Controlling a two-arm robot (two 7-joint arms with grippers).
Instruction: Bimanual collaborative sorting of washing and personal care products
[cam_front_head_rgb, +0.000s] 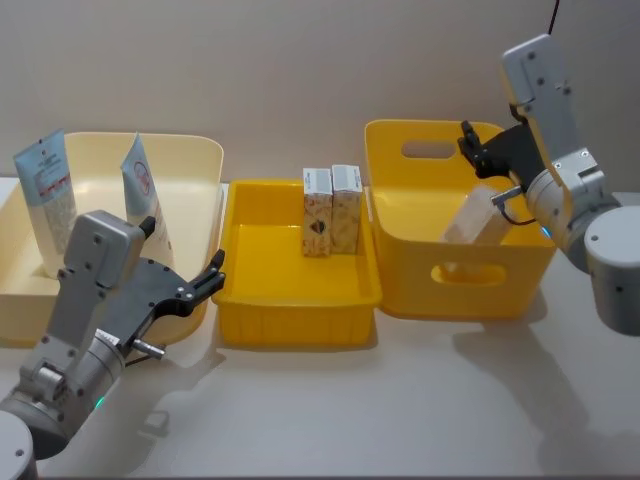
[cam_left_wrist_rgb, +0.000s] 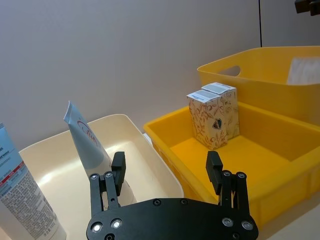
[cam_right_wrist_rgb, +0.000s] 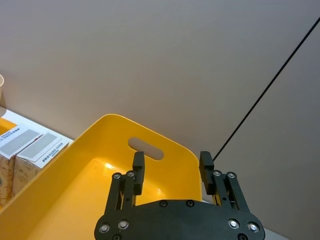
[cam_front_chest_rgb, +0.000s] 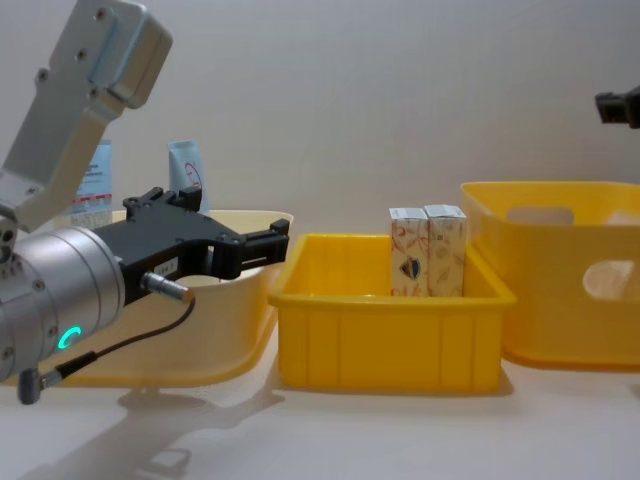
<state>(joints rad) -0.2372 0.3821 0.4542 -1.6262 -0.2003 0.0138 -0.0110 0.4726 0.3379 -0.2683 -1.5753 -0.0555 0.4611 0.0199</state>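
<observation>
Grey arms, black left gripper (2 fingers).

**Head view:** mounted high, facing forward and down onto the desk at middle range. The left pincer is at 8 o'clock and the right pincer at 2 o'clock.

**Chest view:** mounted low, facing level across the desk. The left pincer is large at 9 o'clock.

**Shared by both:** the boxes in the middle bin.

**Wrist views:** each looks along its own pincer from just behind. Both also take in the boxes.
</observation>
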